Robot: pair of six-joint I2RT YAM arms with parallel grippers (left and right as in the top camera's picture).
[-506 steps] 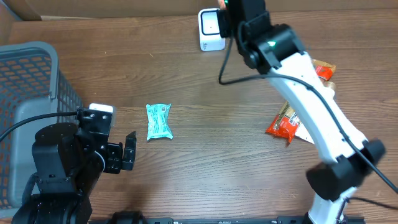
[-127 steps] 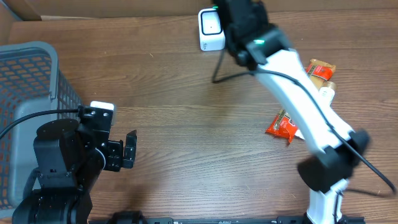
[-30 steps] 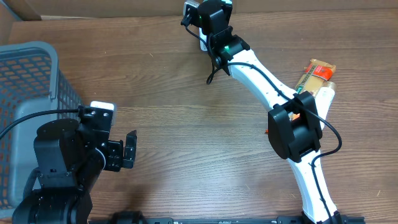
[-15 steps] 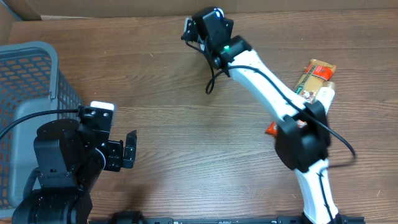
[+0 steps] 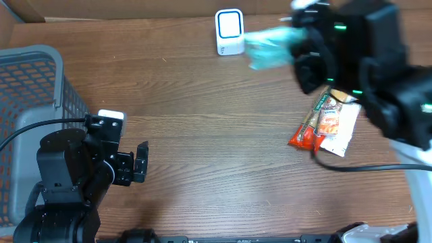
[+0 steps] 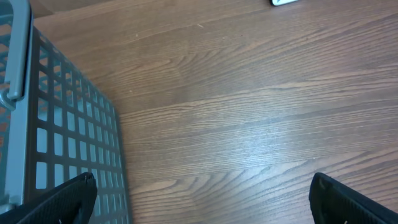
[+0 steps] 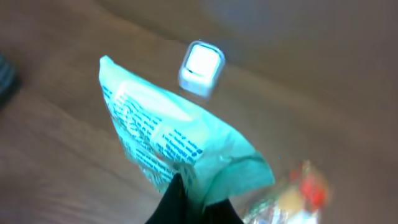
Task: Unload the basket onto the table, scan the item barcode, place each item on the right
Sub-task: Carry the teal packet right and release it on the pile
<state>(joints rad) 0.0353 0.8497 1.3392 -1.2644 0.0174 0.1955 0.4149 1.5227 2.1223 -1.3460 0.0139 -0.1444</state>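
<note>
A dark, wood-grained bench (image 5: 202,135) fills the overhead view, bare across its middle. A tan panel (image 5: 135,8) runs behind its far edge, and we see nothing of the room beyond that. A grey mesh basket (image 5: 30,115) sits at the left edge, its grid wall also filling the left side of the left wrist view. A small white scanner (image 5: 229,32) stands at the middle of the far edge. A few snacks (image 5: 324,125) in red and pale wrappers lie heaped near the right edge.

The packet (image 5: 270,47) hangs in the air over the far part of the bench, just right of the scanner and clear of it, smeared by blur in the overhead view. The right hand (image 7: 189,196) pinches it by its lower end, dark fingers (image 7: 171,202) closed tight on the wrapper. Seen from the right wrist, the packet is mint green with a paler patch, lines of dark blue print down one side and a flared, crumpled end. The print is too soft to read, and we cannot make out a barcode.

The left hand (image 6: 199,205) hovers above the bench's near-left corner beside the basket, spread wide and holding nothing.
</note>
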